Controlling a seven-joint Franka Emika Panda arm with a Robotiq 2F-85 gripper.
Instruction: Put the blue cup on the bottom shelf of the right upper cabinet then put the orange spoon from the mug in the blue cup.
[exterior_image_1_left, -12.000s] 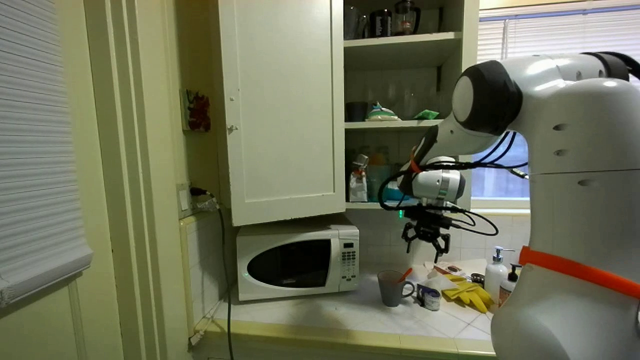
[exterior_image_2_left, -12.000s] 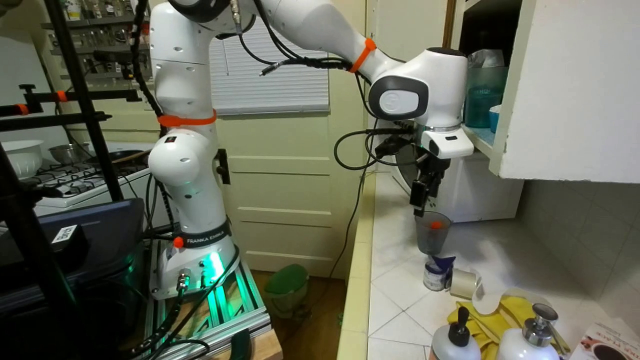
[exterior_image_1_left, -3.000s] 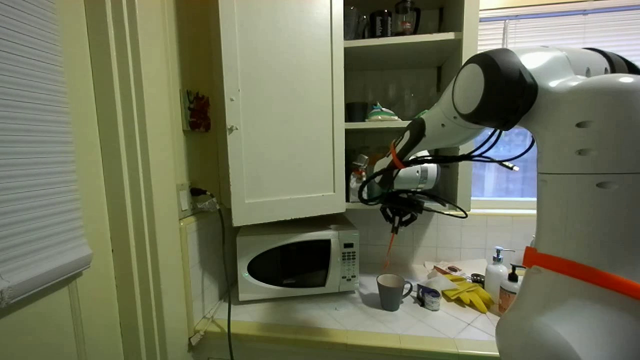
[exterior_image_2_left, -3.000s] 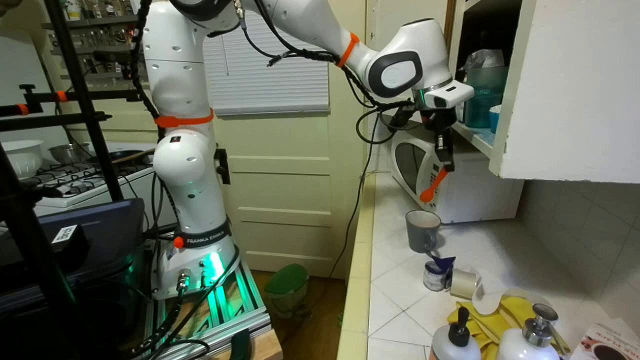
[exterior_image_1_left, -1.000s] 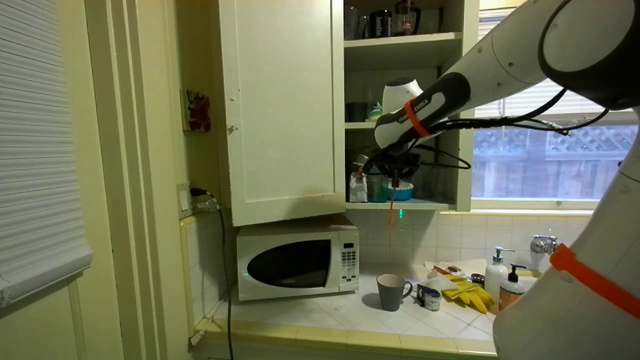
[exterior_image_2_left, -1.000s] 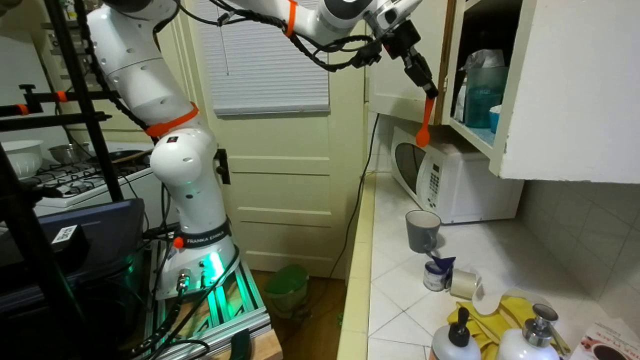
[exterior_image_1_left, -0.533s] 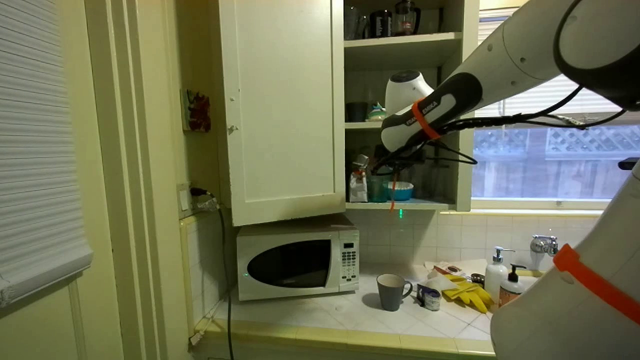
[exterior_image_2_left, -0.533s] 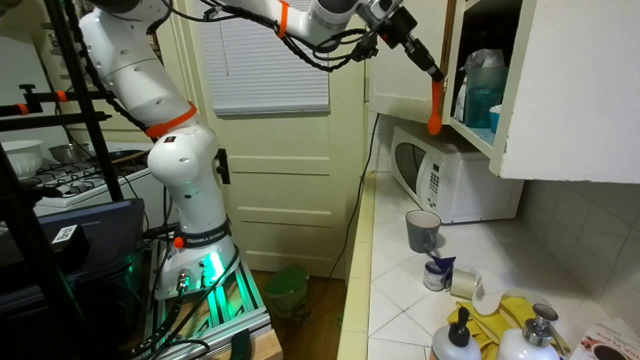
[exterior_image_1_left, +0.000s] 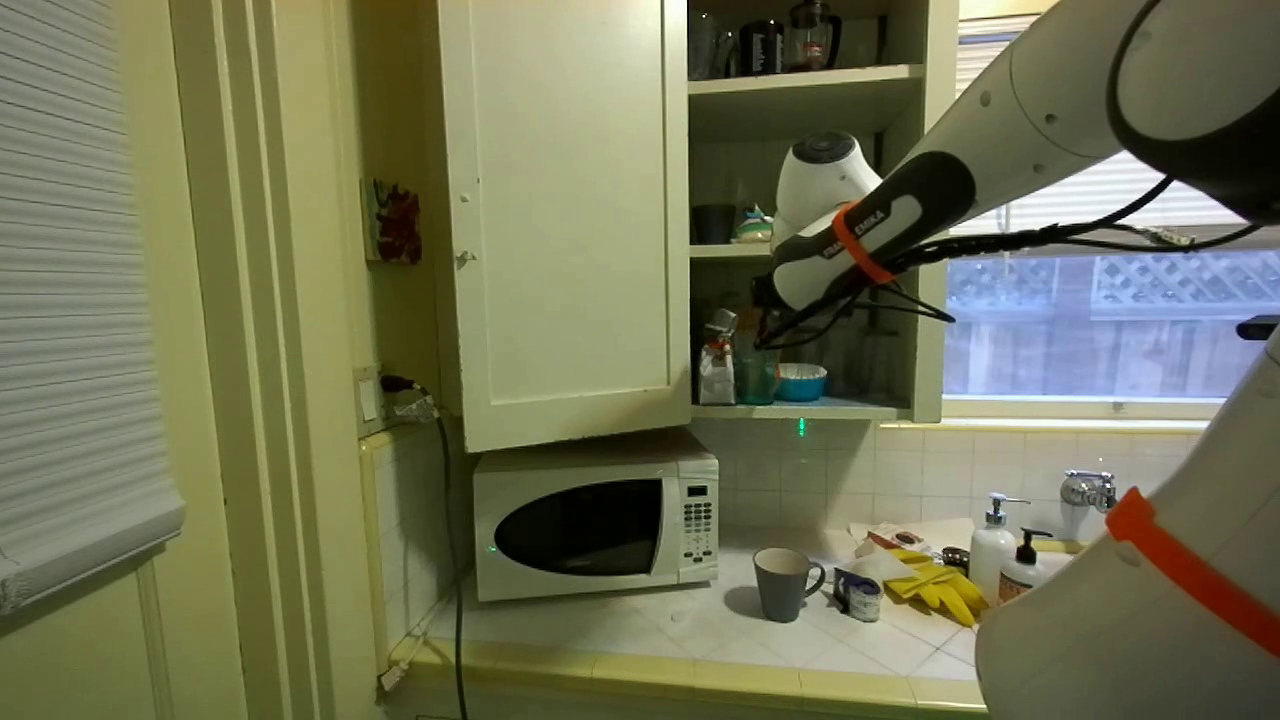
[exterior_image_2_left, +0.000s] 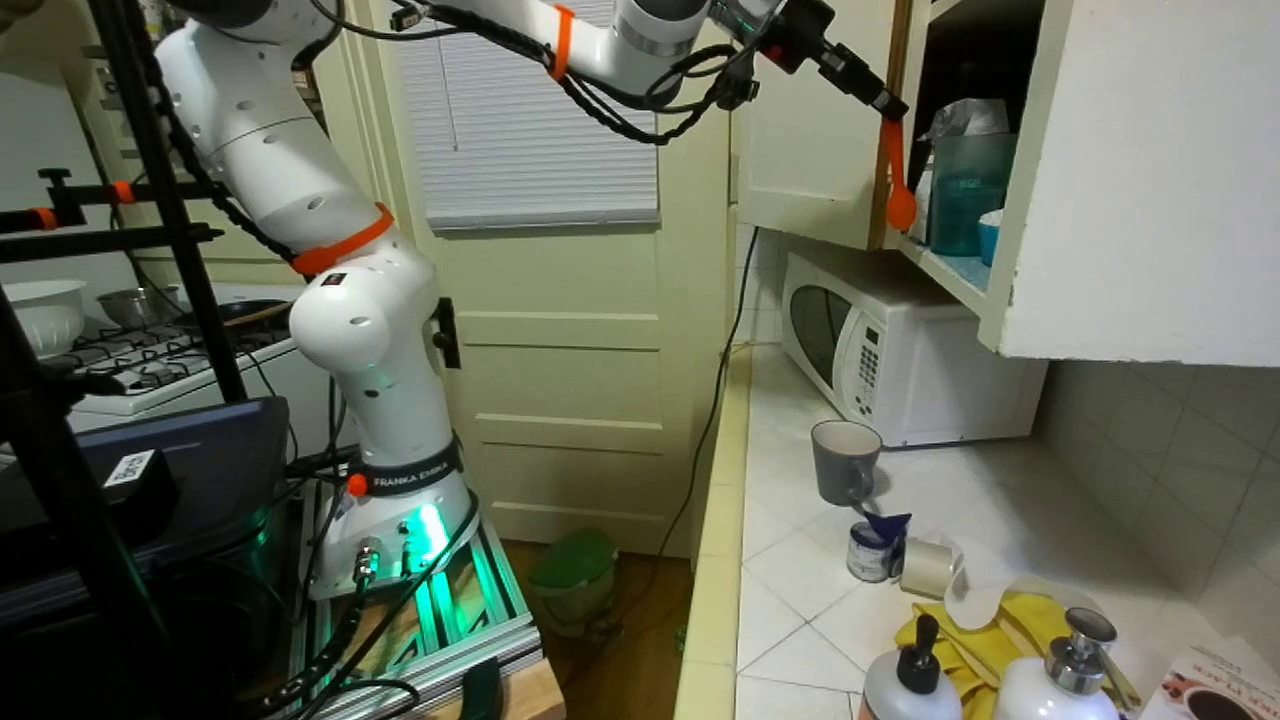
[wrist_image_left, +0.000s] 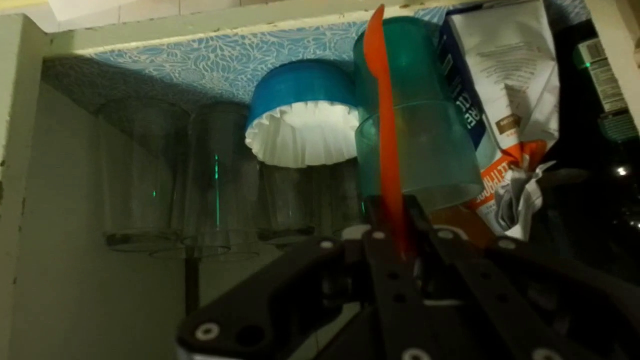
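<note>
My gripper (wrist_image_left: 392, 207) is shut on the handle end of the orange spoon (wrist_image_left: 387, 125), whose bowl hangs downward. In an exterior view the gripper (exterior_image_2_left: 893, 108) and spoon (exterior_image_2_left: 897, 180) are at the open front of the right upper cabinet (exterior_image_1_left: 930, 330). Upright on its bottom shelf (exterior_image_1_left: 855, 410) stands the translucent teal blue cup (exterior_image_2_left: 967, 195). From the wrist camera, the spoon crosses in front of the blue cup (wrist_image_left: 425, 145), its bowl below the cup's mouth and outside it. On the counter the grey mug (exterior_image_2_left: 845, 465) holds no visible spoon. The forearm hides the fingers in an exterior view.
Beside the cup are a blue dish (wrist_image_left: 305, 90) with white paper liners and a white bag (wrist_image_left: 510, 75). Clear glasses (wrist_image_left: 145, 175) stand further in. The cabinet frame (exterior_image_2_left: 990, 300) and an open door (exterior_image_1_left: 565, 230) flank the opening. Below sits a microwave (exterior_image_2_left: 900, 350).
Twelve seconds ago the spoon stood in the mug under my open gripper. It has since been grasped and lifted; over the last second gripper and spoon rose slightly and moved toward the cabinet.
</note>
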